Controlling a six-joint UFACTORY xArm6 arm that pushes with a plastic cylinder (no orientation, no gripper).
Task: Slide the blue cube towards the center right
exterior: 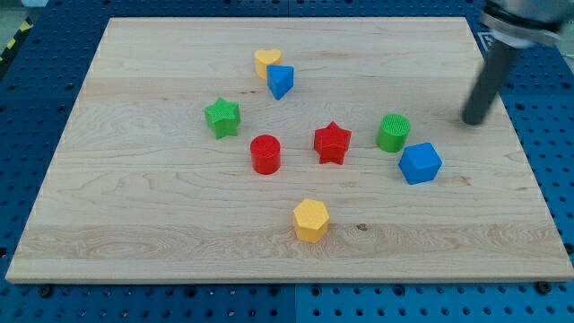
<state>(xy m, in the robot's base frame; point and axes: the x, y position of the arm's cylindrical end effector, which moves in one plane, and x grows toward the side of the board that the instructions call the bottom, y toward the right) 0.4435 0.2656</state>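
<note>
The blue cube (420, 163) sits on the wooden board (134, 215), right of centre and a little toward the view's bottom. A green cylinder (394, 133) stands just up and left of it, close but apart. My tip (472, 121) is at the right side of the board, up and to the right of the blue cube, with a gap between them. The rod rises toward the view's top right corner.
A red star (333, 143) and a red cylinder (265, 153) are near the centre. A green star (222, 117) is left of them. A yellow heart (266, 62) touches a blue triangular block (281, 81) near the top. A yellow hexagonal block (311, 220) lies toward the bottom.
</note>
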